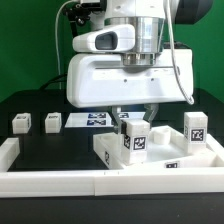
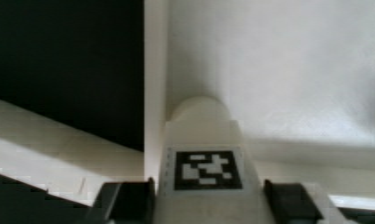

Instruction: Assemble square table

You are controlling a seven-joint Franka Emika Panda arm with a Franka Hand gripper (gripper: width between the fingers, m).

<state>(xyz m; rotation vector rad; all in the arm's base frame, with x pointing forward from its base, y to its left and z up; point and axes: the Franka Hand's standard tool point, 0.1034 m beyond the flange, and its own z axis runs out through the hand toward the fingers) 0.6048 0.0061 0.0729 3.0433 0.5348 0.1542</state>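
The fingers (image 2: 122, 203) stand partly open on either side of an upright leg block (image 2: 205, 150) and close to its flanks, but I cannot tell whether they actually press it. In the exterior view this leg block (image 1: 133, 140) is at the left part of the white square slab (image 1: 175, 155), which lies on the black tabletop (image 1: 50, 145) inside the white border rails (image 1: 60, 182). A second leg block (image 1: 20, 123) and a third leg block (image 1: 52, 122) sit well to the exterior view's left, near the marker board (image 1: 95, 120), and a fourth leg block (image 1: 195, 125) is by the slab's near right corner.
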